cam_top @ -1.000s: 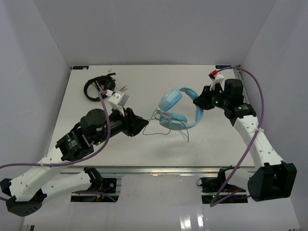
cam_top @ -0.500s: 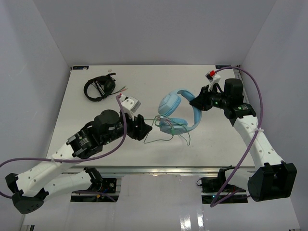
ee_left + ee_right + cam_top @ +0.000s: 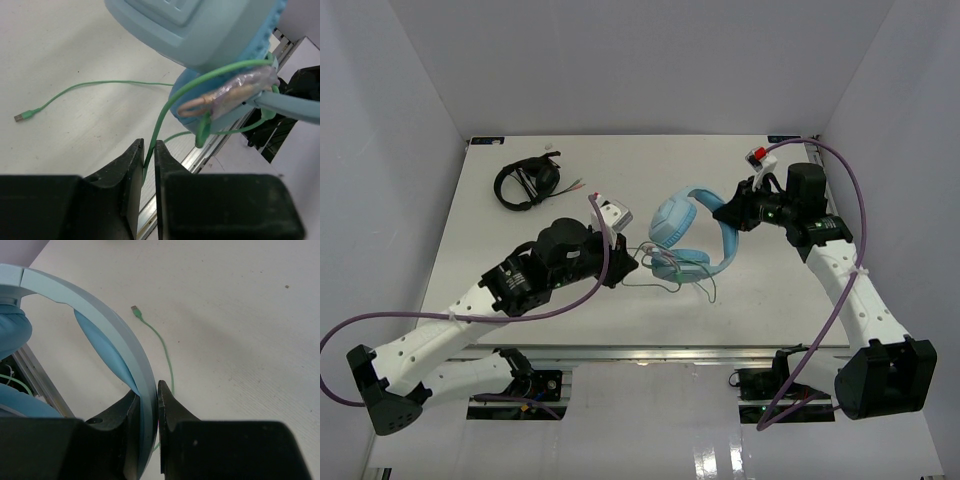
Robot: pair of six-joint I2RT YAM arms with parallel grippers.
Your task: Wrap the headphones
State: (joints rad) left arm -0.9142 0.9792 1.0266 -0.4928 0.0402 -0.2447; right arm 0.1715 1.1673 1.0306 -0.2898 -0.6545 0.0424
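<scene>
The light blue headphones (image 3: 688,232) are held up over the middle of the table. My right gripper (image 3: 724,213) is shut on their headband (image 3: 107,337). Their thin pale green cable (image 3: 660,268) loops round the ear cups (image 3: 200,30) and trails onto the table, its plug end (image 3: 135,310) lying flat. My left gripper (image 3: 632,262) is just left of the cups, closing on the cable (image 3: 165,112), which runs up from between the jaws to the lower cup.
Black headphones (image 3: 526,184) lie at the far left of the white table (image 3: 500,280). The table's near edge with its metal rail (image 3: 210,150) is just below the held headphones. White walls enclose the back and sides.
My left gripper has moved right, toward the headphones, and is now closing on the cable. The right gripper has shifted slightly left with the headband, and the headphones have turned a little.
</scene>
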